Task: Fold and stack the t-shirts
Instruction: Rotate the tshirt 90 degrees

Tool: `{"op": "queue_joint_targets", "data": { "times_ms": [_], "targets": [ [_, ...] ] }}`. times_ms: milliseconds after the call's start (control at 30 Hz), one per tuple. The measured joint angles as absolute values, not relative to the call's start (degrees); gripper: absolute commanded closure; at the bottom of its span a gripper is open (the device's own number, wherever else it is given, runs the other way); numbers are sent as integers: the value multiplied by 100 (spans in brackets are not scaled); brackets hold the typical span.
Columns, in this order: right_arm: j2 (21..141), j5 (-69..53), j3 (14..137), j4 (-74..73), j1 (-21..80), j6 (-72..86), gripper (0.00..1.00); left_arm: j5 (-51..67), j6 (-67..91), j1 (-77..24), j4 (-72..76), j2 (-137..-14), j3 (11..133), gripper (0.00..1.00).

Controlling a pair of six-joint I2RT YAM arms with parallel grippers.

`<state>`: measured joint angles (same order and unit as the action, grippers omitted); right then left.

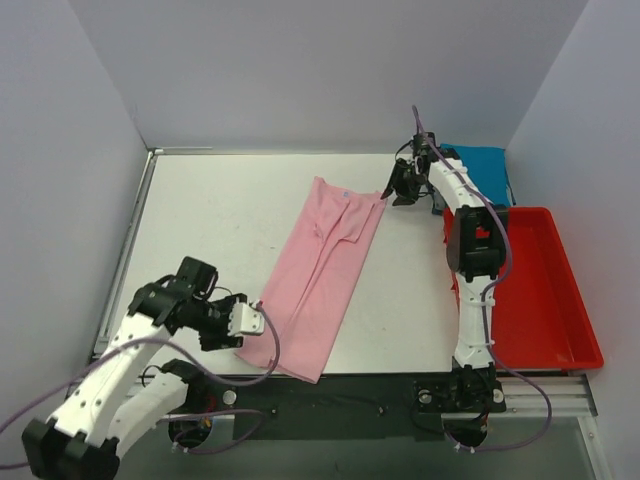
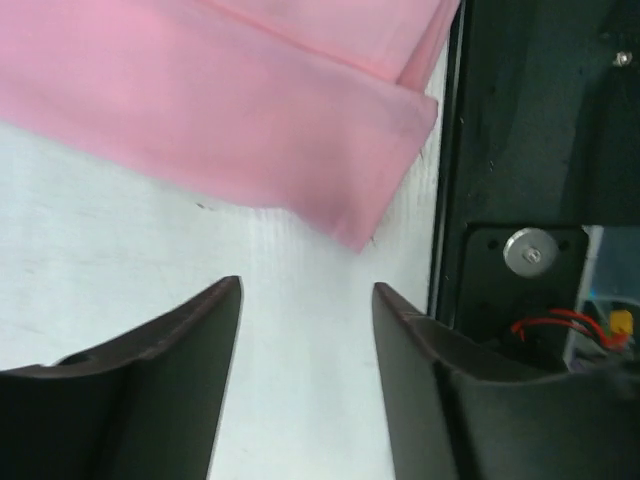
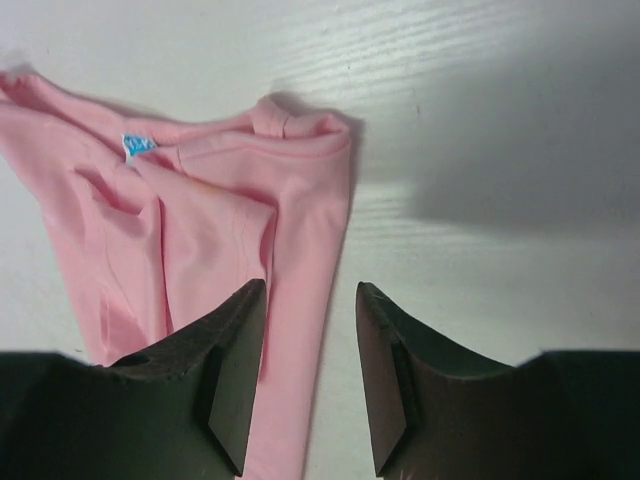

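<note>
Ahead of the released left fingers (image 2: 205,340) and between the released right fingers (image 3: 235,350), all layers of the pink t-shirt (image 1: 325,270) should be pinched.

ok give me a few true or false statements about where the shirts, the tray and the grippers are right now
1. The light pink cotton t-shirt lies folded into a long strip on the white table. True.
2. The teal blue t-shirt is stacked on the pink one. False: it lies apart from it, at the far right corner.
3. The left gripper and the right gripper are both open. True.
4. The left gripper is clamped on the pink shirt's corner. False: the corner lies ahead of its open fingers, not between them.
5. The red plastic tray sits on the left side of the table. False: it is on the right side.
</note>
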<state>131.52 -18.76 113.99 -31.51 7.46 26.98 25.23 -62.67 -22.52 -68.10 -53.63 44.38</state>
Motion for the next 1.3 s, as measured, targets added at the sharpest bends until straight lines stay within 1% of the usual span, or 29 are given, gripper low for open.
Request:
{"op": "queue_joint_targets", "data": {
  "times_ms": [67,133,167,200,233,267,433,533,633,667,700,767,800,867,967,1000,1100,1200,1300],
  "targets": [
    [13437,-2008,11574,-3024,714,2893,62,2869,-6626,-2252,-6678,-4534,4191,26],
    [13804,-2093,11725,-2928,696,3094,68,3221,-6853,-2255,-6569,-3951,3946,26],
    [13946,-2128,11786,-2923,694,3162,80,3352,-6912,-2257,-6536,-3854,3879,26],
    [14097,-2346,11926,-2919,674,3284,87,3494,-6952,-2257,-6475,-3844,3793,26],
    [14197,-2386,12077,-2893,676,3352,97,3592,-6952,-2257,-6392,-3905,3710,26],
    [14311,-2427,12228,-2871,679,3411,100,3667,-6925,-2255,-6311,-3997,3629,26],
    [14899,-2735,13039,-2751,674,3769,100,3918,-6364,-2255,-5778,-4211,3319,26],
    [15203,-2779,13461,-2421,639,4093,100,4001,-6154,-2270,-5520,-4263,3247,26],
    [15325,-2779,13517,-1850,593,4501,68,4014,-6055,-2283,-5142,-4469,3168,25],
    [15329,-2781,13520,-1710,572,4569,63,4014,-6027,-2294,-5006,-4598,3135,25],
    [15334,-2799,13520,-1566,550,4626,61,4003,-6010,-2320,-4877,-4729,3124,25],
    [15292,-2886,13456,-1293,519,4604,51,3955,-6025,-2414,-4606,-5085,3124,25],
    [15181,-2926,13277,-1166,510,4552,47,3918,-6073,-2462,-4506,-5264,3124,25],
    [14706,-2963,12514,-1017,471,4281,38,3830,-6305,-2523,-4397,-5618,3124,25],
    [13552,-2993,10886,-910,473,3588,38,3760,-7083,-2556,-4484,-5870,3124,24],
    [12905,-3011,10121,-858,504,3238,41,3750,-7371,-2578,-4567,-5896,3124,24],
    [11131,-3245,8486,-670,751,2156,41,3660,-7942,-2714,-4685,-5964,3124,25],
    [9247,-3874,7129,-357,1426,753,40,3568,-8193,-2875,-4582,-6136,3124,25],
    [7964,-4711,5916,-106,2294,-534,39,3479,-8396,-2971,-4512,-6226,3124,25]
  ]
}}
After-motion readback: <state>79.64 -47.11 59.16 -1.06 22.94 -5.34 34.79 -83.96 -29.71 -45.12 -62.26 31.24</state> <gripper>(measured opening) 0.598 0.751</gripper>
